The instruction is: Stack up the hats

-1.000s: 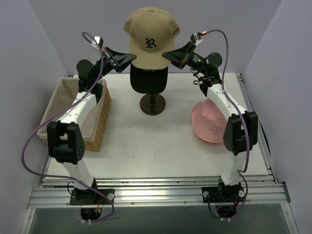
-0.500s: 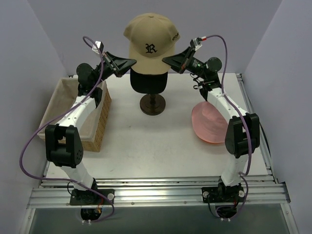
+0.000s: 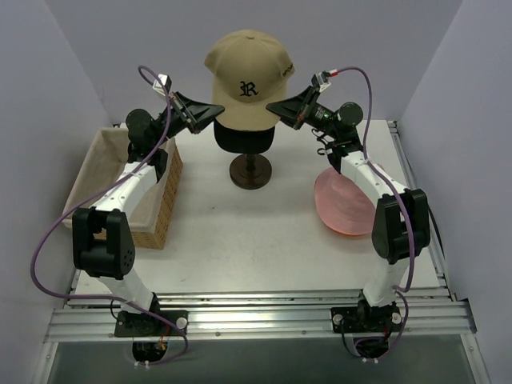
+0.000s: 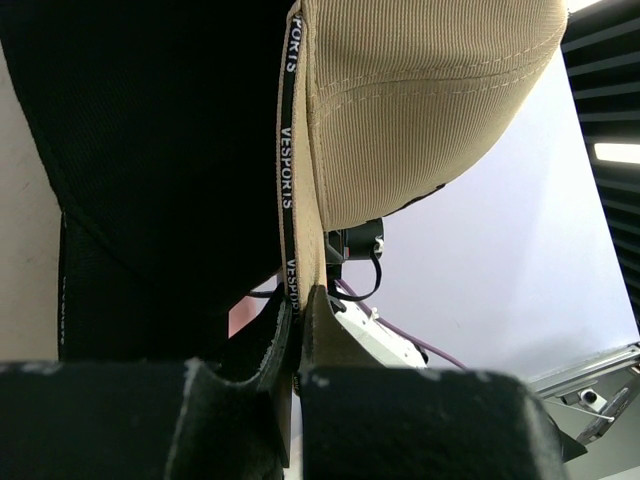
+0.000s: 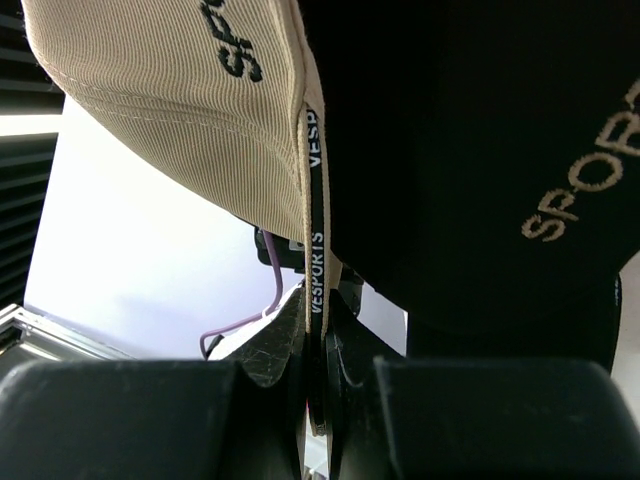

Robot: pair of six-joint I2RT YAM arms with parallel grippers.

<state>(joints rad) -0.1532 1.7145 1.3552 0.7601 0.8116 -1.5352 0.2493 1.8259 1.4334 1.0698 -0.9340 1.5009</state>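
Observation:
The tan cap (image 3: 248, 76) with a dark "R" hangs just over the black cap (image 3: 244, 138), which sits on the head form on its dark stand (image 3: 251, 170). My left gripper (image 3: 219, 106) is shut on the tan cap's left rim (image 4: 300, 290). My right gripper (image 3: 272, 105) is shut on its right rim (image 5: 315, 300). The black cap fills part of the left wrist view (image 4: 150, 150) and part of the right wrist view (image 5: 480, 150). The pale pink hat (image 3: 340, 200) lies on the table at the right over an orange edge (image 3: 344, 230); I cannot tell if that edge is the orange hat.
A wicker basket (image 3: 164, 200) with a cream liner stands at the left of the white table (image 3: 248, 240). Lilac walls close in the back and both sides. A metal rail (image 3: 256, 320) runs along the near edge.
Both grippers have moved the tan cap slightly down. The pink hat has not moved.

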